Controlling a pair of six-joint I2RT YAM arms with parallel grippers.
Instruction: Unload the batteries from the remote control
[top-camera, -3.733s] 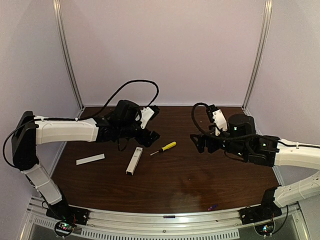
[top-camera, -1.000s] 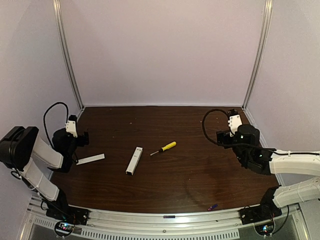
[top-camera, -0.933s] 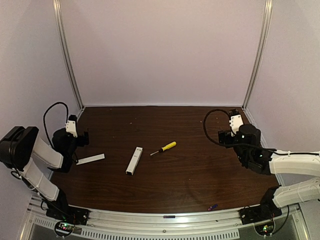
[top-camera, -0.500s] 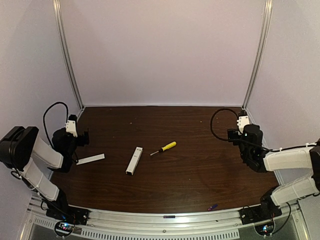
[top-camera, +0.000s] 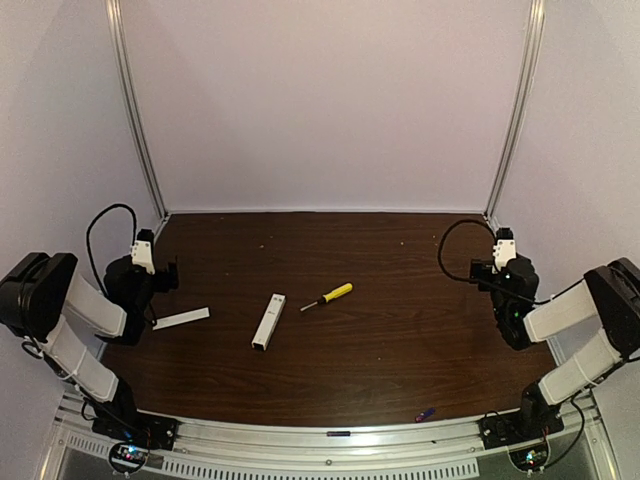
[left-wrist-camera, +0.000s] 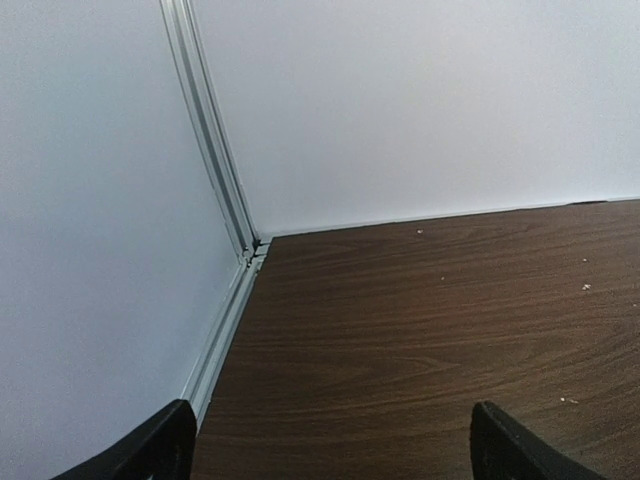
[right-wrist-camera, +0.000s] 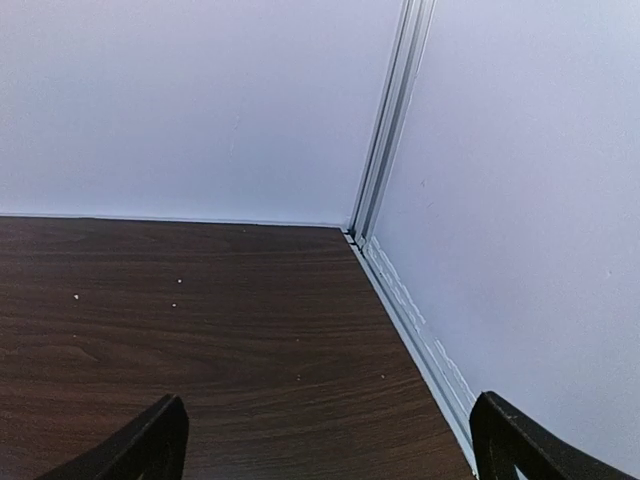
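Both arms have pulled back from the middle of the desk (top-camera: 400, 340). The right one folded in last, to the 3 o'clock edge, and the left is parked at 9 o'clock. The left hand (left-wrist-camera: 330, 407) stands wide with nothing between its fingers and faces the far left corner. The right hand (right-wrist-camera: 328, 400) is just as wide and empty, facing the far right corner. The remote control (top-camera: 268, 321) has not moved. It lies just left of centre, running roughly 12 to 6, and its near end is dark. A white strip (top-camera: 181, 319) lies at its 9 o'clock, well apart, and a yellow-handled screwdriver (top-camera: 327, 296) lies near at its 2 o'clock. One small blue-purple battery (top-camera: 425, 413) rests at 5 o'clock by the desk's near edge.
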